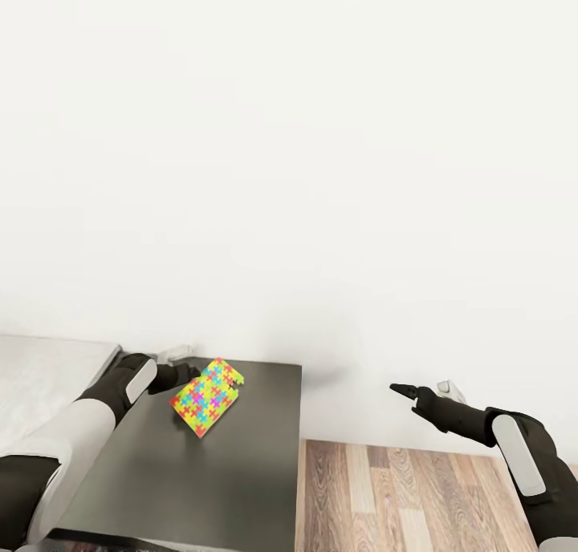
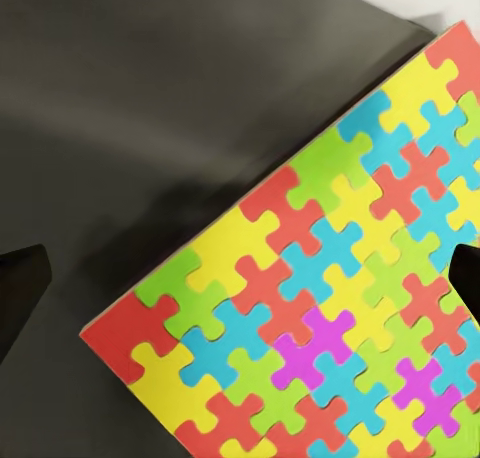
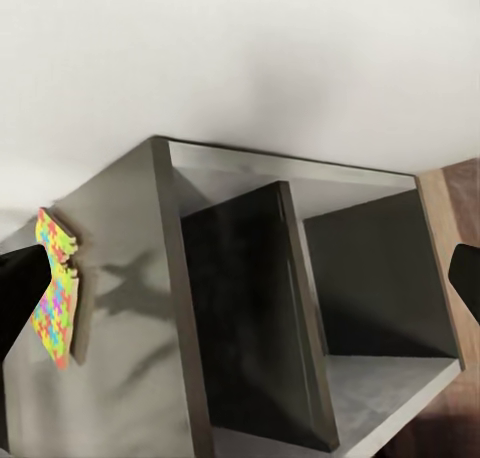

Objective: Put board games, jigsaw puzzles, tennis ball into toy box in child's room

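Observation:
A jigsaw puzzle (image 1: 205,399), a flat square of interlocking yellow, blue, pink and green pieces, lies on the dark grey cabinet top (image 1: 241,472). My left gripper (image 1: 215,373) is open over it. In the left wrist view the puzzle (image 2: 320,308) reaches the right dark fingertip but not the left one. My right gripper (image 1: 396,389) is out over the wood floor to the right of the cabinet, open and empty. The right wrist view catches the puzzle (image 3: 55,288) edge-on, with its shadow on the cabinet top.
A white wall (image 1: 289,151) stands right behind the cabinet. The pale desk top (image 1: 40,375) adjoins the cabinet on the left. In the right wrist view the cabinet's open shelf compartments (image 3: 370,278) face the wood-plank floor (image 1: 401,496).

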{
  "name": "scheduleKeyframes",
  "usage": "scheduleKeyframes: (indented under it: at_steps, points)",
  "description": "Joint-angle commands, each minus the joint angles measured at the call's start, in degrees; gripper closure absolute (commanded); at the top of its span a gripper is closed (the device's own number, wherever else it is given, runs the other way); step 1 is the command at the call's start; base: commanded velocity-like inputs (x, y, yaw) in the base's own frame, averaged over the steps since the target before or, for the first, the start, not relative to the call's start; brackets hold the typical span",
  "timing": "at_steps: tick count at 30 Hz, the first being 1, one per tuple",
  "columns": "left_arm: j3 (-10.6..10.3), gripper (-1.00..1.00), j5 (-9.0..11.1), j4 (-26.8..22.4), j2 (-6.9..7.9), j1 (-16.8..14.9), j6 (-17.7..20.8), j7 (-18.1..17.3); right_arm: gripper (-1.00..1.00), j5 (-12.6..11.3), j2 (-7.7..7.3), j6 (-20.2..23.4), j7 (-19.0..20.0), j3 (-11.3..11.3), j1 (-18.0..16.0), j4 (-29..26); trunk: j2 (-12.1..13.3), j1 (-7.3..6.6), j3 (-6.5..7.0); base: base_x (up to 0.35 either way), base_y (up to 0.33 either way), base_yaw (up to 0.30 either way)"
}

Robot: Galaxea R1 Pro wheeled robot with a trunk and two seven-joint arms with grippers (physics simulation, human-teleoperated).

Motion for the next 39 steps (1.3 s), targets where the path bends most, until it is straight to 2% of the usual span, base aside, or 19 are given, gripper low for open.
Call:
scheduleKeyframes:
  at_steps: [1,39]
  points:
    - [-0.3,-1.0,0.0,-0.1,0.06,0.0,0.2,-0.1,-1.0,0.5,0.02,0.3,0.5,-0.1,-0.1,0.0,-0.1,0.03,-0.21,0.0,0.0,0.0]
    - [-0.3,-1.0,0.0,-0.1,0.16,0.0,0.1,-0.1,-1.0,0.5,-0.01,0.3,0.6,-0.1,0.0,-0.1,-0.1,0.03,-3.6,0.0,0.0,0.0]
